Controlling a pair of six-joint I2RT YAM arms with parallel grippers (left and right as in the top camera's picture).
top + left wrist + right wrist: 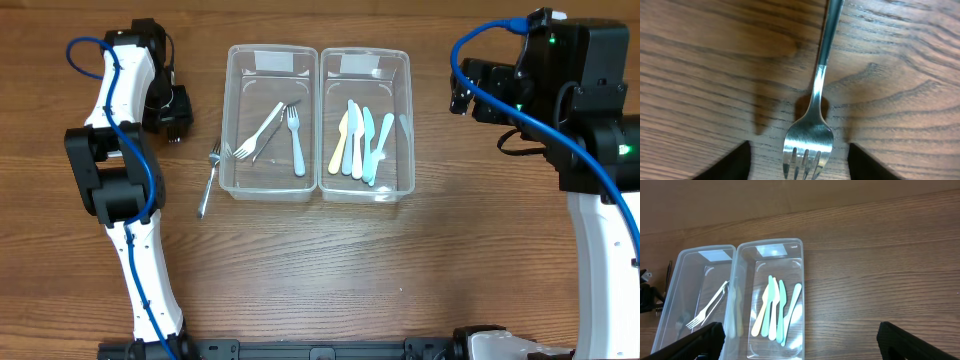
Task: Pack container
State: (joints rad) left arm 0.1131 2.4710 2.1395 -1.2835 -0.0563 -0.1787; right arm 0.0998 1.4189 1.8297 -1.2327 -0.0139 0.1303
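Observation:
A metal fork (pixel 207 185) lies on the wooden table just left of the left clear container (pixel 228 120). In the left wrist view the fork (pixel 815 100) has its tines between my left gripper's (pixel 799 145) fingers, which are about half open and not touching it. In the overhead view the left gripper (pixel 178 125) is up and left of the fork's tines. The left container holds white and metal forks (pixel 285 130). The right container (pixel 408 120) holds several pastel plastic knives (pixel 360 145). My right gripper (pixel 799 327) is open and empty, raised to the right of the containers (pixel 462 95).
The two containers stand side by side at the table's back centre, and both show in the right wrist view (pixel 802 295). Blue cables run along both arms. Bare wood lies in front of the containers.

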